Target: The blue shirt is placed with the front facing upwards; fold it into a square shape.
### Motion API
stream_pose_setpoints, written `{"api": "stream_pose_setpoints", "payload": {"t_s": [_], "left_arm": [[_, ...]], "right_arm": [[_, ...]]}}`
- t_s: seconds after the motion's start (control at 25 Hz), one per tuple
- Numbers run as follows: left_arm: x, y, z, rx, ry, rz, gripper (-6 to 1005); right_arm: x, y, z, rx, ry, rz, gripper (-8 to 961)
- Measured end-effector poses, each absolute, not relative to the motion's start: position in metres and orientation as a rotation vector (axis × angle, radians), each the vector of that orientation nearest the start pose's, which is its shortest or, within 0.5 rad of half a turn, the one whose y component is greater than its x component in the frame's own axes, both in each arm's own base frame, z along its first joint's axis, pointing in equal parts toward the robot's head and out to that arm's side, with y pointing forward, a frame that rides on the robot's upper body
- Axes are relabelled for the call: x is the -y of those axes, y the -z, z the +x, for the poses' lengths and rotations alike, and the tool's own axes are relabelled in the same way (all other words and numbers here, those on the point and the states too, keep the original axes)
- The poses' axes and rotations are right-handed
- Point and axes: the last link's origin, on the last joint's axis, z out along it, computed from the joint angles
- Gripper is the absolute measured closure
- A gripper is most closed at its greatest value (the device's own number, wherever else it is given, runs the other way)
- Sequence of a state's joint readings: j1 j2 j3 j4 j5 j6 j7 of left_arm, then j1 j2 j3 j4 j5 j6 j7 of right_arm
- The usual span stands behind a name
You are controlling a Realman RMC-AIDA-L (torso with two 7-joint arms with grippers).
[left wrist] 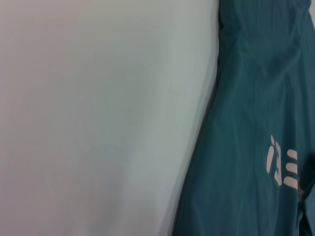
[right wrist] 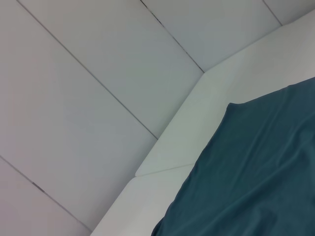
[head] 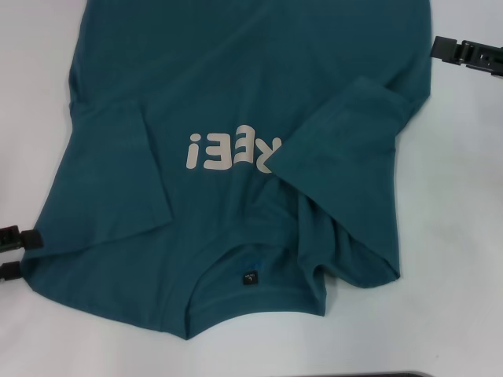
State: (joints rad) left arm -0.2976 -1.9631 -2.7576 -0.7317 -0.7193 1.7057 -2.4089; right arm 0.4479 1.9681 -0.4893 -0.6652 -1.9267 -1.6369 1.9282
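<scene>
Teal blue shirt (head: 236,102) flat on white bench (head: 456,236), front up, both sleeves folded inward, between left gripper (head: 20,251) and right gripper (head: 471,55). Fingers' state: left open, right cannot tell.

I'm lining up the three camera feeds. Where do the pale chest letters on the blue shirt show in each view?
Head view: the pale letters sit mid-frame on the blue shirt, partly covered by a folded-in sleeve.
Left wrist view: the letters appear at the lower right edge.
Right wrist view: no letters, only plain shirt cloth.
Shared landmark: the shirt's edge against the white table.
</scene>
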Motion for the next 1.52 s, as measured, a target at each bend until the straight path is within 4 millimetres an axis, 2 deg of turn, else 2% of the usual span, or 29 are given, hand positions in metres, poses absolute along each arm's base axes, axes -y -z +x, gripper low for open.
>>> {"api": "stream_pose_setpoints", "payload": {"t_s": [0.44,1.16,1.52], "left_arm": [[-0.231,-0.075,-0.389,-2.564,-0.555,2.098,112],[-0.234,-0.064,-0.382,-2.518,-0.54,2.101,112],[-0.236,-0.07,-0.384,-2.544,-0.555,2.113,113]], "right_arm": [[-0.321,-0.079,0.306,-1.373,-0.993,-2.291,10],[-0.32,-0.08,0.306,-1.374,-0.993,-2.291,10],[-0.32,-0.08,0.307,-1.375,-0.994,-2.288,9]]}}
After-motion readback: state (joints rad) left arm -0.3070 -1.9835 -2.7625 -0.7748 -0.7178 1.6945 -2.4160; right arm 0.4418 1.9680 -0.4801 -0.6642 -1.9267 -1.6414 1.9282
